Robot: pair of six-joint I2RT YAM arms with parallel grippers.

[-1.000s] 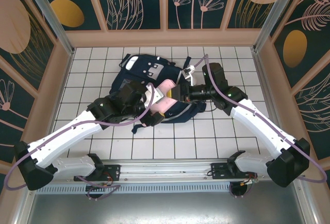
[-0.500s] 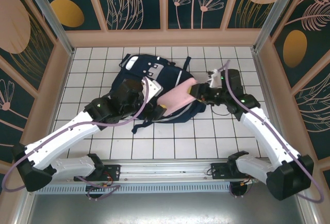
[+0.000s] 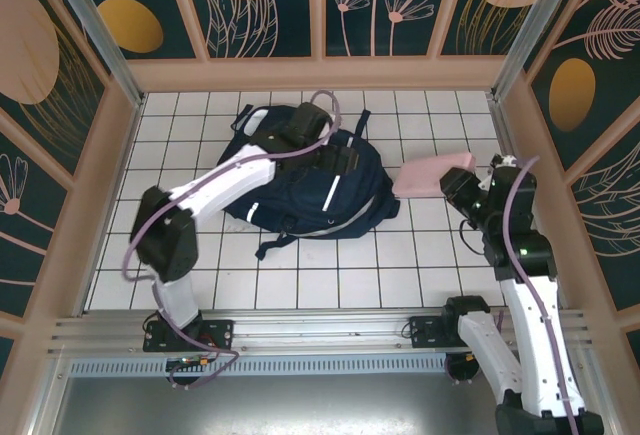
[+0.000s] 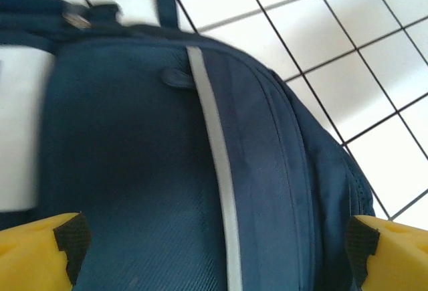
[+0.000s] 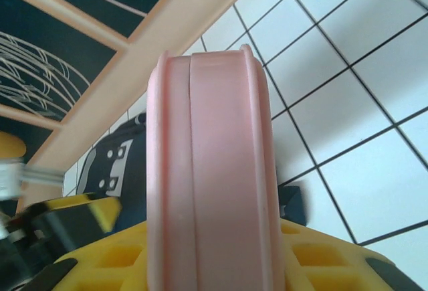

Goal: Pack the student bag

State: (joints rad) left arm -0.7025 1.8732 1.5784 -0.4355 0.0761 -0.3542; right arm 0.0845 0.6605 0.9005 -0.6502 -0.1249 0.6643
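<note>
The pink case has come away from the student bag. A second ago it was held over the middle of the bag, between the two grippers; now the right gripper, clamped on the case's near end, has carried it out to the right over the white-tiled desk. The left gripper has swung to the far side of the bag and hangs over its navy front panel, jaws spread wide with nothing between them. The bag lies left of centre, its top looking shut. By my reading the case is not packed, and the insertion needs another try.
</note>
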